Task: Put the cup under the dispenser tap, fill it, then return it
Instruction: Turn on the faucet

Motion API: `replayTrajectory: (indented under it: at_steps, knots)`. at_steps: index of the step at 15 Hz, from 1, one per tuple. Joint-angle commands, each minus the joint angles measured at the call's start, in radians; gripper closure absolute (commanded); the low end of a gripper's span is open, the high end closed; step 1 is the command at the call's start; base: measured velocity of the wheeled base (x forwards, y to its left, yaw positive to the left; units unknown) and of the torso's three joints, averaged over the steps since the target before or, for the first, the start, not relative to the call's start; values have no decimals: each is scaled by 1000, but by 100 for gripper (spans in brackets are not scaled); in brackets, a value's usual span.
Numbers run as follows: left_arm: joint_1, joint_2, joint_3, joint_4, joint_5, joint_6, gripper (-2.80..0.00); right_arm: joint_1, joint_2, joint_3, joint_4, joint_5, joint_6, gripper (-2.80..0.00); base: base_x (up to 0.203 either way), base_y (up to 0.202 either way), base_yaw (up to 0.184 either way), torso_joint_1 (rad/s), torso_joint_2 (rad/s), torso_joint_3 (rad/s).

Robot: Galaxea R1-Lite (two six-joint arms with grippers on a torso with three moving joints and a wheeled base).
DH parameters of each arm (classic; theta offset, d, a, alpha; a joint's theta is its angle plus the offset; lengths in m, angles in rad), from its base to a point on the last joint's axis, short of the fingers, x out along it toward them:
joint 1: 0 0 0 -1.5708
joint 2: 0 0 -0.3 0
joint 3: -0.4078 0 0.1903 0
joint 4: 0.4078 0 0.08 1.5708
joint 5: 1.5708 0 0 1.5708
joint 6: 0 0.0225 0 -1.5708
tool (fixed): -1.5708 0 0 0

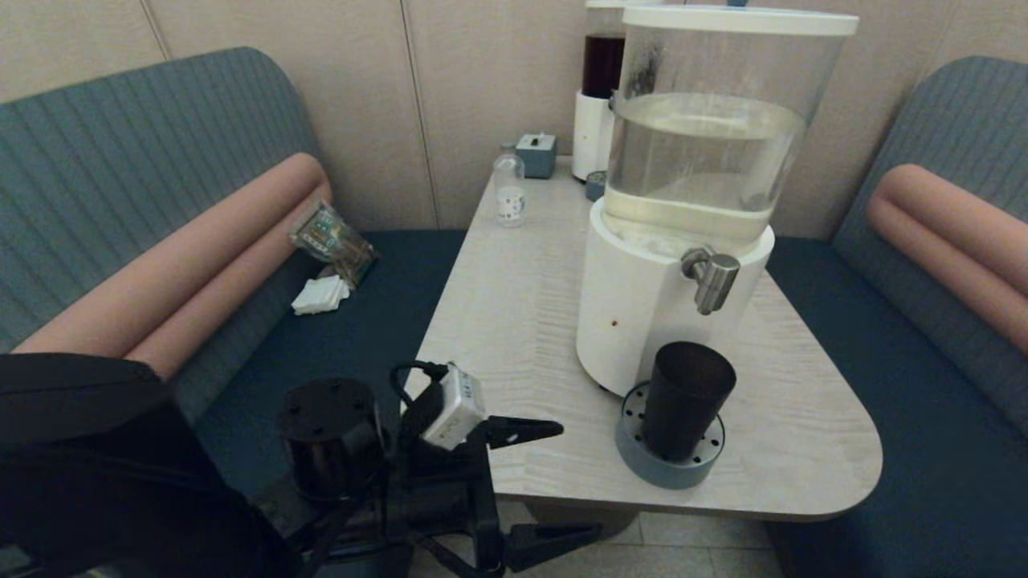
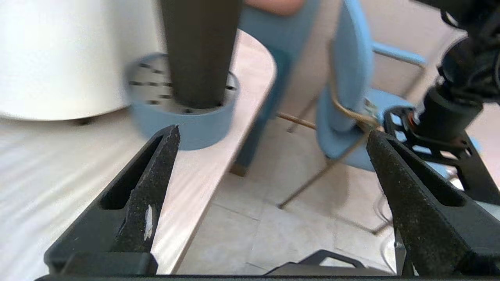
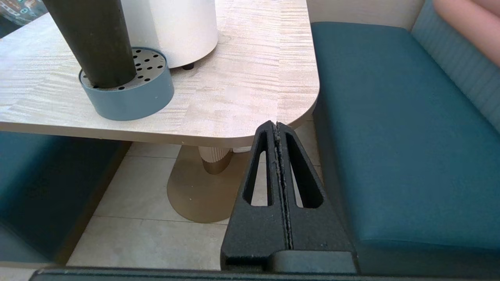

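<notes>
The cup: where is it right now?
In the head view the cup stands upright on the round blue-grey drip tray, right of centre near the table's front edge, below the dispenser tap.

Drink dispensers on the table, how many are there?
2. The large clear water-filled dispenser stands near the table's front, its tap over the cup. A narrower dark-liquid dispenser stands behind it by the wall, partly hidden; more could be hidden.

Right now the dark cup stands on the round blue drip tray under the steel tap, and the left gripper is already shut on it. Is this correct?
Not quite. The cup does stand on the blue drip tray below the tap, but the left gripper is open and empty, apart from the cup at the table's near edge. The left wrist view shows its jaws wide apart.
</notes>
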Motion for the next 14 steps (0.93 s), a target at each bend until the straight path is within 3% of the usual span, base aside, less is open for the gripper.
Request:
replayTrajectory:
  at_steps: [1, 3, 7, 8, 10, 12, 14]
  knots:
    - [46, -147, 73, -8, 23, -3, 0, 0, -2, 14, -1, 0, 0, 0, 0, 0, 0, 0, 0, 0]
    - [83, -241, 84, -8, 138, -25, 0, 0, -2, 14, -1, 0, 0, 0, 0, 0, 0, 0, 0, 0]
    - [111, -508, 94, -1, 516, -138, 0, 0, -2, 14, -1, 0, 0, 0, 0, 0, 0, 0, 0, 0]
    - [140, -586, 110, 7, 574, -158, 0, 0, -3, 14, -1, 0, 0, 0, 0, 0, 0, 0, 0, 0]
    - [303, -746, 154, 22, 626, -181, 0, 0, -3, 14, -1, 0, 0, 0, 0, 0, 0, 0, 0, 0]
    - [455, -914, 190, 41, 618, -190, 0, 0, -3, 14, -1, 0, 0, 0, 0, 0, 0, 0, 0, 0]
    - [533, -1083, 202, 122, 602, -193, 0, 0, -2, 14, -1, 0, 0, 0, 0, 0, 0, 0, 0, 0]
